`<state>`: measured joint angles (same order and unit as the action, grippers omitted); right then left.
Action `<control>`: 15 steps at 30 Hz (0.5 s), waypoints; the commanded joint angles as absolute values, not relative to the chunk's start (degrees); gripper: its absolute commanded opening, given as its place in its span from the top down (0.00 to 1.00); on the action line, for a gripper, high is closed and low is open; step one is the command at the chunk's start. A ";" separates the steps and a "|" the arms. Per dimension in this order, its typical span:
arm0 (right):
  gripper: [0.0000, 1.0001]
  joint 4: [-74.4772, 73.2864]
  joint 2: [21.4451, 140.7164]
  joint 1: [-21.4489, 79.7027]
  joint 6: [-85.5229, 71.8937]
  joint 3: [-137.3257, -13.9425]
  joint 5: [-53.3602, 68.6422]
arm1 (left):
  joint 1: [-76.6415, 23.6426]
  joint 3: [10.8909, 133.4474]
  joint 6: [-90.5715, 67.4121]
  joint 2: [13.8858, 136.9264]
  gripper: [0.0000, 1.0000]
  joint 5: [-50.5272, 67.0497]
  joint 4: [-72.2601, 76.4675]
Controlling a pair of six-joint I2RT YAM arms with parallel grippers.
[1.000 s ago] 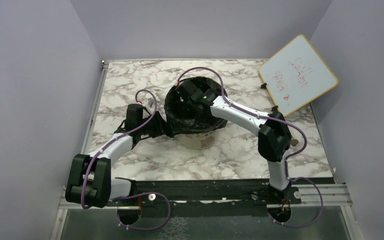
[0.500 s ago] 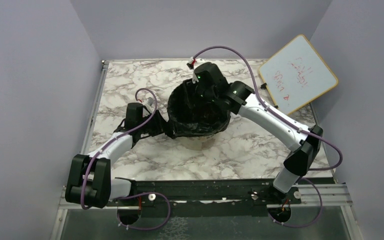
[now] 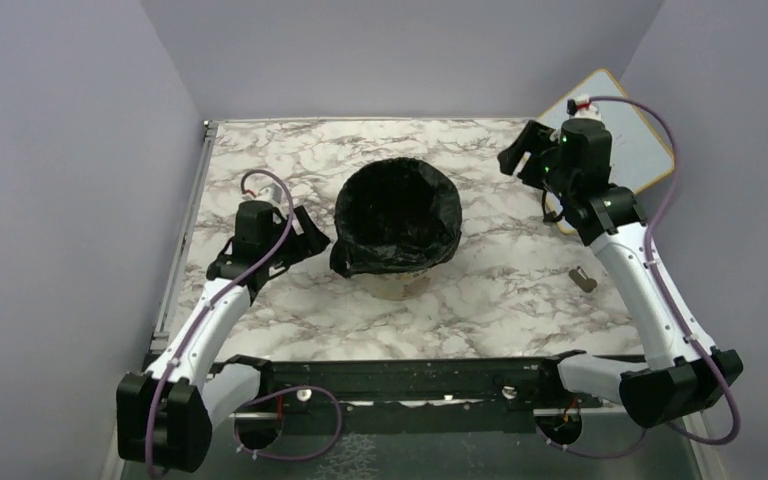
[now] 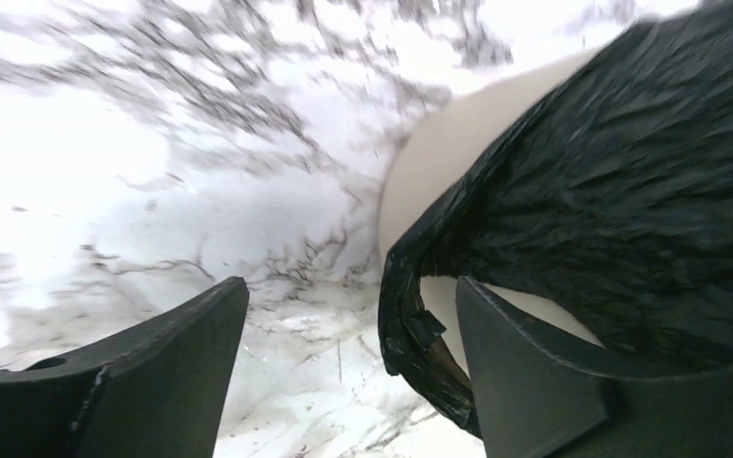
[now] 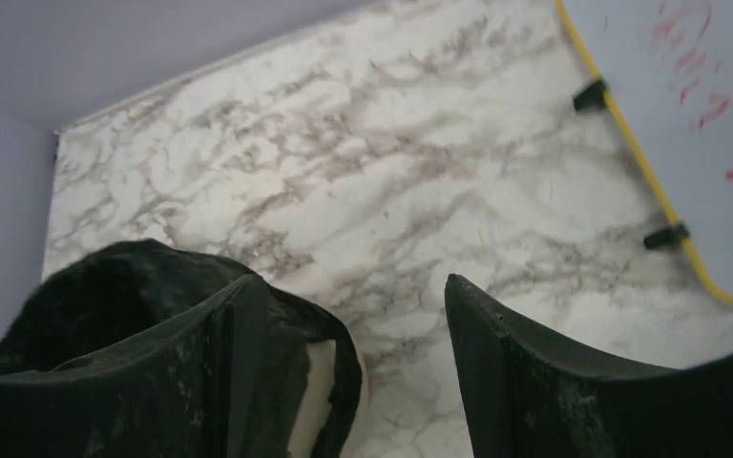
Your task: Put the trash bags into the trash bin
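A white marble-patterned table (image 3: 480, 310) is enclosed by plain lilac walls. Near its middle a beige trash bin (image 3: 397, 284) is stood upright. A black trash bag (image 3: 397, 210) is spread inside it, with the wrinkled edge folded over the rim, so that only the lower side of the bin is left showing. A loose fold of the bag is draped down the bin's left side. The left gripper (image 3: 307, 232) is held just beside that fold with its jaws spread; in the left wrist view the fold is seen between the fingers (image 4: 534, 382) but is not pinched. The right gripper (image 3: 518, 158) is held well apart from the bin, in front of a yellow-framed whiteboard (image 3: 645, 140) at the far right, released, with nothing between its jaws. A small grey object (image 3: 582, 280) is seen lying right of the bin; what it is cannot be told.
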<state>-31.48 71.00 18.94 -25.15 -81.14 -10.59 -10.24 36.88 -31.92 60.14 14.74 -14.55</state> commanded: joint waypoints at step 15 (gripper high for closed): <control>0.24 -9.26 79.58 10.74 -41.95 -49.71 34.34 | -23.60 81.43 -19.11 69.01 0.01 35.30 -27.78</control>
